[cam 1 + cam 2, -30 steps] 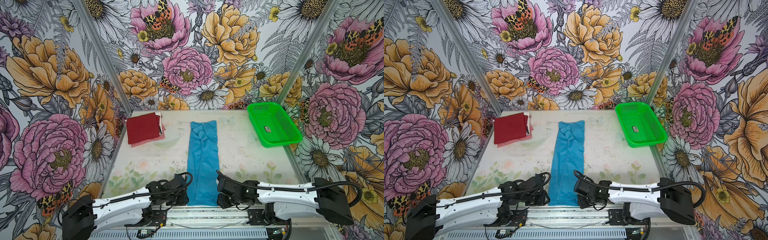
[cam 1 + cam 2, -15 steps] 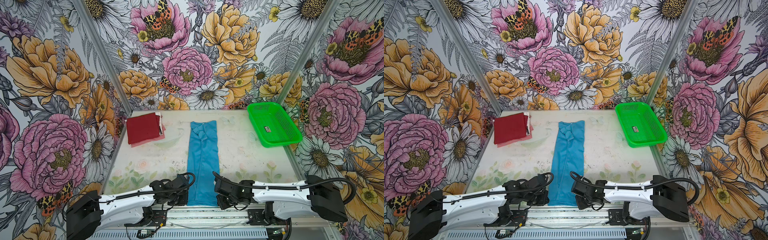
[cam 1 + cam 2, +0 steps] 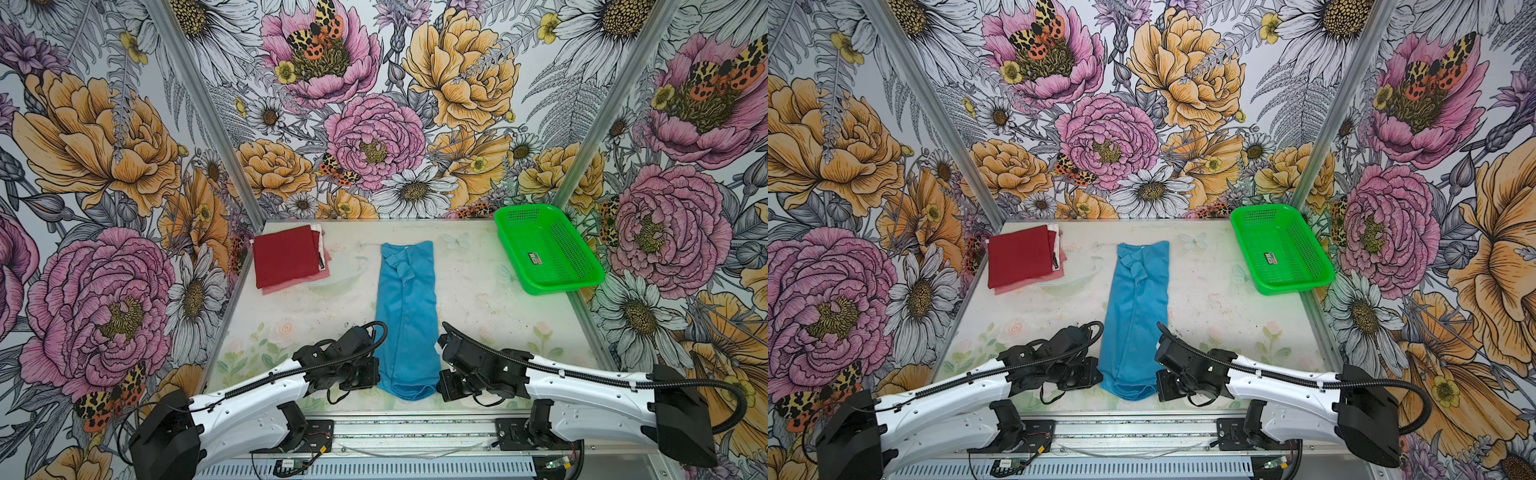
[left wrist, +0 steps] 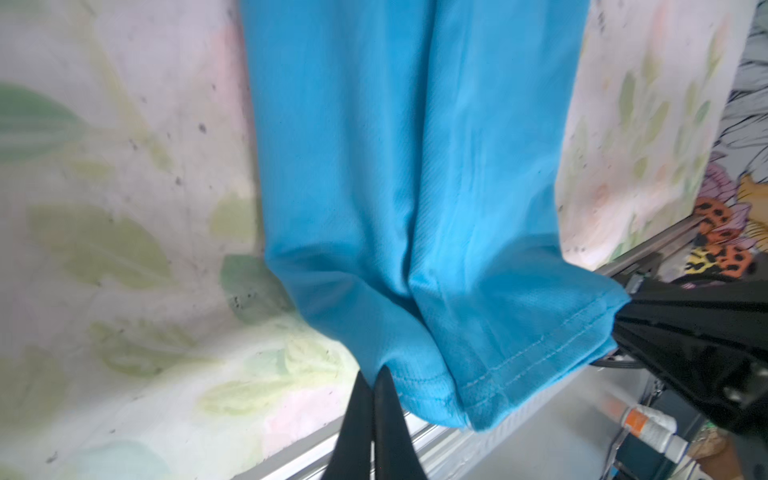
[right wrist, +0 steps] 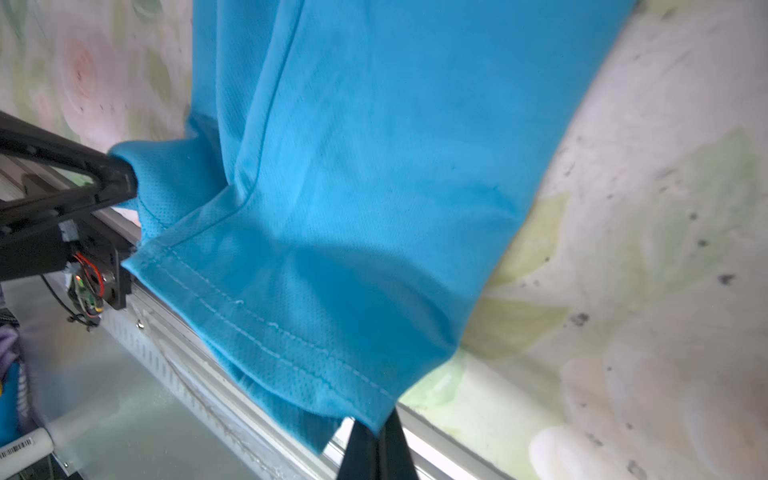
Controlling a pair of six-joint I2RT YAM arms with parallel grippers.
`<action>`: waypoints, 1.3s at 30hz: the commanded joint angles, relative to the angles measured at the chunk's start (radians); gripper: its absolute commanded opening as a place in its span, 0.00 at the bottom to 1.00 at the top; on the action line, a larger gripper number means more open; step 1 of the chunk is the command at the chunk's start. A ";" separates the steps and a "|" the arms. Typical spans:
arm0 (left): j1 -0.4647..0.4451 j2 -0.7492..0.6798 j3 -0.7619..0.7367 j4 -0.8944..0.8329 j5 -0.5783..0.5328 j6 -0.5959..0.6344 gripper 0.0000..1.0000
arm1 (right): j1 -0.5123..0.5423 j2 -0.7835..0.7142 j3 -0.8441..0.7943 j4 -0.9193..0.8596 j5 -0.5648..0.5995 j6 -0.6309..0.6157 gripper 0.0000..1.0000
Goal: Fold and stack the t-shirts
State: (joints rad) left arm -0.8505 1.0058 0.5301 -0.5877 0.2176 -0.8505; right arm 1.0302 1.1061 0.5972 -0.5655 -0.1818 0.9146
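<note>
A sky-blue t-shirt (image 3: 407, 307) (image 3: 1138, 299), folded into a long strip, lies down the middle of the table in both top views. My left gripper (image 3: 376, 379) (image 3: 1099, 379) (image 4: 374, 376) is shut on the near left corner of its hem. My right gripper (image 3: 440, 382) (image 3: 1158, 384) (image 5: 380, 428) is shut on the near right corner. Both wrist views show the blue t-shirt (image 4: 415, 166) (image 5: 374, 166) with its stitched hem pinched and slightly raised over the table's front rail. A folded maroon t-shirt (image 3: 286, 262) (image 3: 1020, 255) lies on pinkish and white ones at the back left.
A green perforated basket (image 3: 582, 276) (image 3: 1314, 276) stands at the back right corner. Flowered walls close in the table (image 3: 478, 299) on three sides. A metal rail (image 3: 415, 428) runs along the front edge under both arms.
Both grippers have shut on the near hem corners of the blue t-shirt, and both arms have moved slightly up and toward the back of the table. The hem now bunches a little between them.
</note>
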 commanded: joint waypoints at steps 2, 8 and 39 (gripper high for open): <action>0.095 0.073 0.107 0.030 0.075 0.132 0.00 | -0.137 0.024 0.093 -0.006 -0.049 -0.103 0.00; 0.219 0.282 0.282 0.096 0.119 0.262 0.00 | -0.346 0.211 0.256 -0.002 -0.062 -0.257 0.00; 0.495 0.943 0.817 0.114 0.172 0.435 0.00 | -0.702 0.883 0.796 -0.007 -0.295 -0.454 0.00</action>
State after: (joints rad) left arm -0.3630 1.9335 1.3041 -0.4892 0.3569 -0.4370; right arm 0.3447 1.9739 1.3575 -0.5694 -0.4683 0.4763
